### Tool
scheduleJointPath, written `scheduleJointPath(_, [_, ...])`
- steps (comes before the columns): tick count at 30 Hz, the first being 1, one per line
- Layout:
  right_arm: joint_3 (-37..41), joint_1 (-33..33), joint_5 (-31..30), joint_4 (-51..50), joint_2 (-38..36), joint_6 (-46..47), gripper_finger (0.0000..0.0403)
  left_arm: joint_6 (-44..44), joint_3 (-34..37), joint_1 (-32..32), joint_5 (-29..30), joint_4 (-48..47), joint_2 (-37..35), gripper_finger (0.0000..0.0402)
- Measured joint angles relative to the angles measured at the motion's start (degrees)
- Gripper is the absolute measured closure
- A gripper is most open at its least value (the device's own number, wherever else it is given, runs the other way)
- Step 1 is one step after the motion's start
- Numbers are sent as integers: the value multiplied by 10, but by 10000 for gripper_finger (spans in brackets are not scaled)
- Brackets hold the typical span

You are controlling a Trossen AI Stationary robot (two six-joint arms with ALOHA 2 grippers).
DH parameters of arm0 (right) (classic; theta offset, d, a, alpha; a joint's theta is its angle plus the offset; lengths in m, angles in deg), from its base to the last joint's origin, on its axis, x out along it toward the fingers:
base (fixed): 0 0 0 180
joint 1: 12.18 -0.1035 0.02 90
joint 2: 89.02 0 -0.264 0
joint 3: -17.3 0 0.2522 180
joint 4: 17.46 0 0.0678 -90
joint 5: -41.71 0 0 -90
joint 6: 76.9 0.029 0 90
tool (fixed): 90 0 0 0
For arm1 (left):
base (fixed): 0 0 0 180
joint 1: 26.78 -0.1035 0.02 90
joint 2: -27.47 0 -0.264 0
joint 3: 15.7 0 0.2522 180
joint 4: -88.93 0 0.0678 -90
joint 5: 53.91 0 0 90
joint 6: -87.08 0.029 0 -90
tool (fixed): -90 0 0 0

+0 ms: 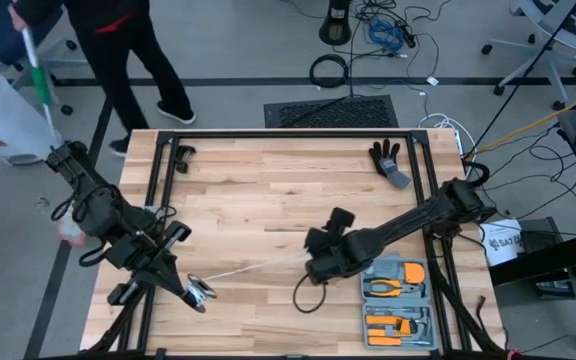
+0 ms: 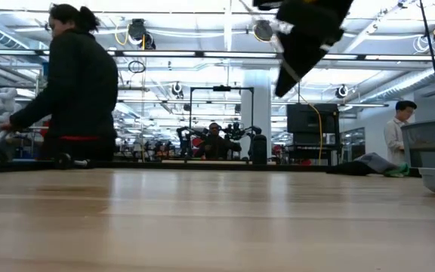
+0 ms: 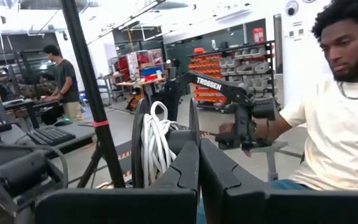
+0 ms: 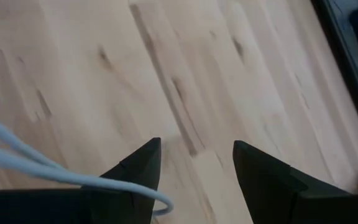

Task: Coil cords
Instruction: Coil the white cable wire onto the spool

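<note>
My left pincer [image 1: 196,293] is clamped on the black reel [image 3: 143,146] at the table's [image 1: 268,190] front left, white cord [image 1: 253,267] wound on it and running across to my right pincer [image 4: 194,163]. That pincer's fingers stand apart above the wood, the cord draped over one finger.

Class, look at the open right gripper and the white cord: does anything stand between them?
Nothing visible does. The white cord hangs above bare table beside the right gripper, looping by one finger. The left gripper holds the reel.
</note>
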Motion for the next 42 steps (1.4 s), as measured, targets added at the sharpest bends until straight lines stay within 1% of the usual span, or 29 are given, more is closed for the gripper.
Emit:
scheduleJointPath(4, [0,-18,-1,-54,-32,44,216,0,0,9,0,-2,-7,400])
scheduleJointPath(8, [0,-44,-9,-55,-81,70,216,4,0,18,8,-8,-12,400])
scheduleJointPath(12, [0,-79,-71,-44,-133,100,216,4,0,21,20,-15,-12,400])
scheduleJointPath(16, [0,-109,-115,-55,-159,129,216,4,0,22,22,-15,-12,400])
scheduleJointPath(19, [0,-123,-146,-94,-165,183,216,3,0,22,22,-16,-12,400])
scheduleJointPath(24, [0,-128,-211,-183,-165,311,216,-1,0,22,23,-23,-12,400])
scheduleJointPath(28, [0,-128,-241,-229,-165,369,216,-2,0,22,23,-35,-12,400])
scheduleJointPath(32, [0,-132,-245,-248,-165,387,216,-20,0,22,24,-49,-12,400])
scheduleJointPath(34, [-3,-141,-257,-247,-168,387,216,-21,0,22,39,-61,-12,400])
scheduleJointPath(37, [-27,-160,-296,-244,-169,383,216,-21,0,22,73,-79,-12,400])
scheduleJointPath(39, [-45,-175,-319,-235,-169,369,216,-19,0,22,90,-81,-12,400])
scheduleJointPath(42, [-65,-197,-331,-212,-169,336,216,-18,0,22,94,-78,-12,400])
